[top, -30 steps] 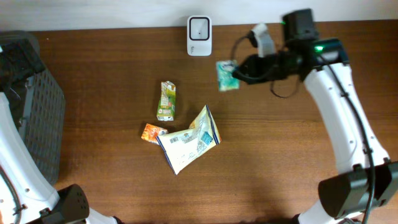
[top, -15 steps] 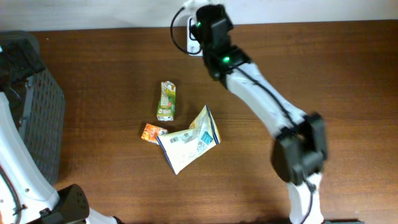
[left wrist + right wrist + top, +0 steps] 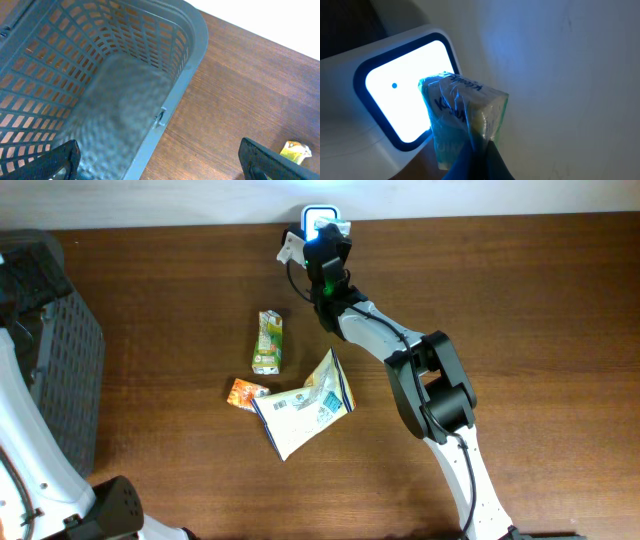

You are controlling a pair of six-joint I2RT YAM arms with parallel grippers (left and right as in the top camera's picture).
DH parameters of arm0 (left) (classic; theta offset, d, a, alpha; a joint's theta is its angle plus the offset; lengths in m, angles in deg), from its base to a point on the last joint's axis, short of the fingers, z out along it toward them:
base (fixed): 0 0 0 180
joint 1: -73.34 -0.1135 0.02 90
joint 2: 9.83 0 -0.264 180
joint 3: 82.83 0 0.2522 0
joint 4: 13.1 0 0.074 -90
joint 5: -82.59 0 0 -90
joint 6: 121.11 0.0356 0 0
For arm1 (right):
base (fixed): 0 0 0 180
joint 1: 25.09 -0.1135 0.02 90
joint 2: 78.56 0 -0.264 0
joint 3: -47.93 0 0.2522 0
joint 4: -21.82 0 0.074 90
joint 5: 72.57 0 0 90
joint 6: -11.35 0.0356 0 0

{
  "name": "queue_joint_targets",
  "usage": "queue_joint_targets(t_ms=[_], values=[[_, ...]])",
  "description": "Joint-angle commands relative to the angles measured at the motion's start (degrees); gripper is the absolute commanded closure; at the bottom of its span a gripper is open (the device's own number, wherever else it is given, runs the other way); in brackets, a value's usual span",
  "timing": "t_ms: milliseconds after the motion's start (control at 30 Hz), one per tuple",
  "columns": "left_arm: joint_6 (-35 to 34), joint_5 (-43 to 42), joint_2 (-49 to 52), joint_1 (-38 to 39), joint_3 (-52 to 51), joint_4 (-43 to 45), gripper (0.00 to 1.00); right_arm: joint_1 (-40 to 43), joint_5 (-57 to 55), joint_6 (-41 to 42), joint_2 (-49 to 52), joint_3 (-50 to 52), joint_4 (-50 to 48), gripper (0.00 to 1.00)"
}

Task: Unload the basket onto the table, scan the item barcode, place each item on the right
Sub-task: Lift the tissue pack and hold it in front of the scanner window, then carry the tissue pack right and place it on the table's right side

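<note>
Far left of the scanner (image 3: 318,218), the left gripper (image 3: 157,152) hangs wide open and empty over the basket (image 3: 185,45), the farther arm by a long way. Left of the scanner and nearer the robot, a carton (image 3: 267,342) and a bag (image 3: 305,408) lie on the table (image 3: 520,330). At the scanner, the right gripper (image 3: 476,155) is clamped on the packet (image 3: 465,120). The packet sits just before the lit window, its long axis along the fingers. I cannot tell where the barcode is. A small turn may be enough, though the wall is close.
</note>
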Motion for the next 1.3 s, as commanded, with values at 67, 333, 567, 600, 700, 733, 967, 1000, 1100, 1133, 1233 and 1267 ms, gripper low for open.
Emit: queue_joint_targets(t_ms=[67,333,567,600,700,733,967,1000,1100,1133,1233,1267], values=[[0.90,0.02,0.17,-0.20,0.52,0.09,0.01,-0.83,-1.29,-1.14,-0.90,-0.33,-1.38,0.96],[0.90,0.02,0.17,-0.20,0.52,0.09,0.01,-2.95,-2.71,-5.33,-1.31,-0.37,-9.81,0.96],[0.90,0.02,0.17,-0.20,0.52,0.09,0.01,-3.32,-2.78,-6.71,-1.64,-0.37,-9.75,0.96],[0.90,0.02,0.17,-0.20,0.52,0.09,0.01,-3.32,-2.80,-6.71,-1.86,-0.37,-9.73,0.96],[0.90,0.02,0.17,-0.20,0.52,0.07,0.01,-3.28,-2.91,-6.64,-3.74,-0.37,-6.51,0.96],[0.90,0.02,0.17,-0.20,0.52,0.09,0.01,-3.28,-2.89,-6.43,-4.63,-0.37,-4.26,0.96],[0.90,0.02,0.17,-0.20,0.52,0.07,0.01,-1.70,-0.98,12.74,-18.58,-0.37,13.44,0.96],[0.90,0.02,0.17,-0.20,0.52,0.09,0.01,-1.42,-0.94,17.86,-22.75,-0.37,17.73,0.96],[0.90,0.02,0.17,-0.20,0.52,0.09,0.01,-1.29,0.42,25.55,-30.12,-0.37,30.05,0.96],[0.90,0.02,0.17,-0.20,0.52,0.09,0.01,-1.03,2.64,28.85,-32.54,-0.37,35.19,0.96],[0.90,0.02,0.17,-0.20,0.52,0.09,0.01,1.70,15.96,44.13,-41.11,-0.37,53.68,0.96],[0.90,0.02,0.17,-0.20,0.52,0.09,0.01,3.13,19.50,49.18,-43.08,-0.37,57.94,0.96]])
